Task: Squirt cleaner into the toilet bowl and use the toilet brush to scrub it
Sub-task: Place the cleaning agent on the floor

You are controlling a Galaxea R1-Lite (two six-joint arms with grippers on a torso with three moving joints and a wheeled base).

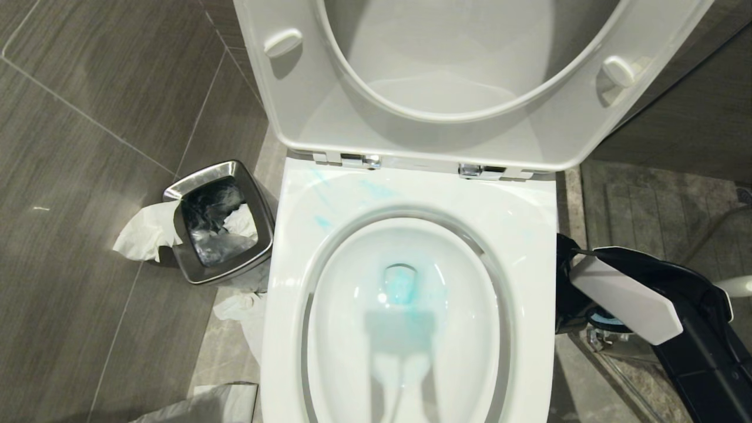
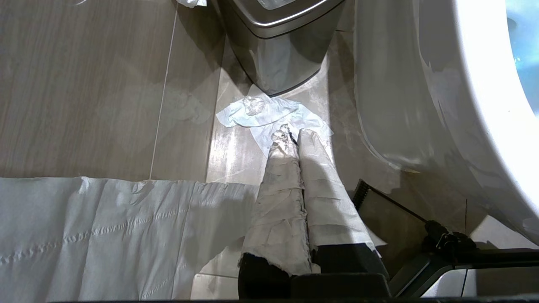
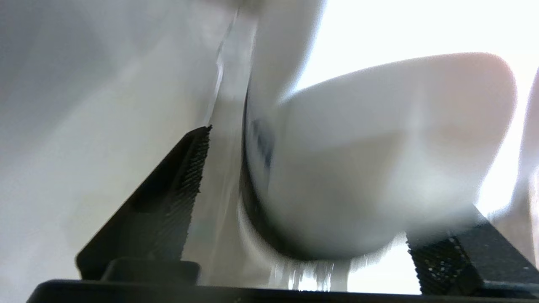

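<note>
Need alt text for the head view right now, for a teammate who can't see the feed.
Open toilet bowl seen from above, seat up, turquoise cleaner tinting the water and streaking the rim. The right gripper hangs beside the bowl's right edge; a steel waste bin with tissue stands left.

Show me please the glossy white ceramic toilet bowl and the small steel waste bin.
glossy white ceramic toilet bowl [image 1: 531,235]: head view, bare right part of its rim.
small steel waste bin [image 1: 232,275]: head view, near edge of its rim.

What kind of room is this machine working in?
Almost certainly a bathroom or toilet stall. A white toilet bowl with its seat and lid raised fills the view, blue-tinted water pooled in it. A small steel waste bin stuffed with tissue stands beside it on a grey tiled floor.
</note>
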